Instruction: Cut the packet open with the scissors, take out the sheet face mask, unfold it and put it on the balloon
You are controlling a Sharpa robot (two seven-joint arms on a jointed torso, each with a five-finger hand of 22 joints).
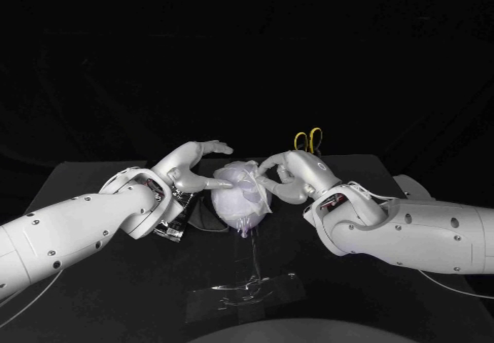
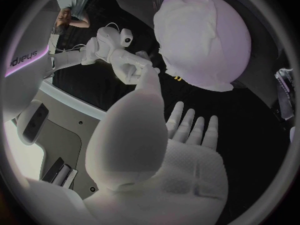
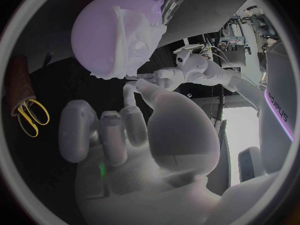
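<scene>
The white sheet face mask [image 1: 247, 177] lay draped and creased over the upper side of the pale lilac balloon [image 1: 232, 209], which sat at the middle of the black table [image 1: 103, 286] between the two hands. We judged the mask to be wet, limp and clingy, light but easy to tear or fold onto itself. It seemed best taken by its outer edges with fingertips and smoothed flat. The balloon looked light and ready to roll or shift under any push, so it needed steadying from both sides. The left hand [image 1: 193, 166] rested against the balloon's left side. Its fingers [image 2: 187, 126] were straight and apart in the left wrist view and held nothing. The right hand [image 1: 291, 171] reached the mask's right edge with its fingertips, but we could not tell whether it pinched the fabric or only touched it. The yellow-handled scissors [image 1: 309, 138] lay just behind the right hand. A shiny crumpled packet [image 1: 247, 287] lay on the table nearer the robot, well apart from the balloon.
</scene>
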